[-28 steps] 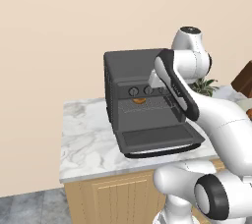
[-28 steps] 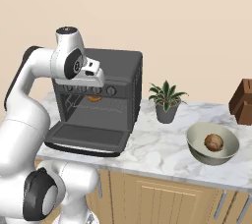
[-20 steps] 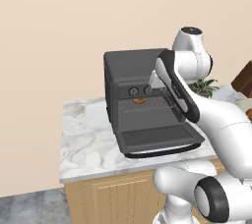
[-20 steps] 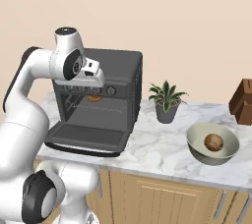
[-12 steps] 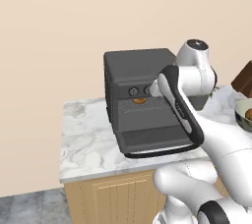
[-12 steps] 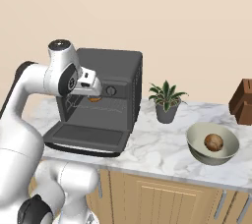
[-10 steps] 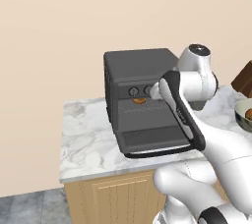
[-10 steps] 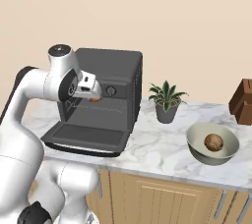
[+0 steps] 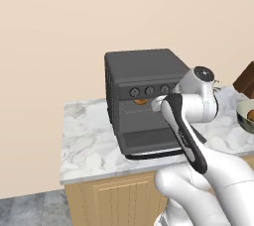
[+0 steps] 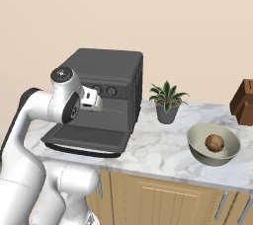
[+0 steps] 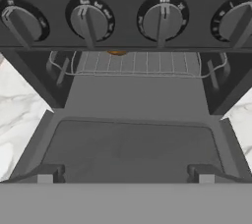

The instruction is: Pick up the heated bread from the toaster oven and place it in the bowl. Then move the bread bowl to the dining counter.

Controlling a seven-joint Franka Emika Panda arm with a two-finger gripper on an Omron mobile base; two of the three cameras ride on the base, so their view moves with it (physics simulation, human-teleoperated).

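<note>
The dark grey toaster oven (image 9: 141, 74) stands on a marble counter with its drop-down door (image 9: 151, 142) lying open. The heated bread (image 9: 140, 102) shows as a golden-orange bun on the wire rack (image 11: 135, 64), just under the knobs; in the hand view only a sliver of the bread (image 11: 116, 51) shows. My gripper (image 11: 125, 179) hovers over the open door in front of the oven mouth, open, with nothing between its fingers. From the right side the gripper (image 10: 97, 104) is level with the knob row. The bowl (image 10: 200, 137) sits on the counter to the right with a brown round thing inside. The dining counter is out of view.
A small potted plant (image 10: 167, 102) stands between the oven (image 10: 106, 73) and the bowl. A dark brown wooden block (image 10: 243, 101) is at the counter's far right. The open door juts toward the counter's front edge. Light wood cabinets run below.
The arm has swung down. The hand dropped from above the oven's top to the level of the knobs, in front of the open mouth. The jaws stay wide.
</note>
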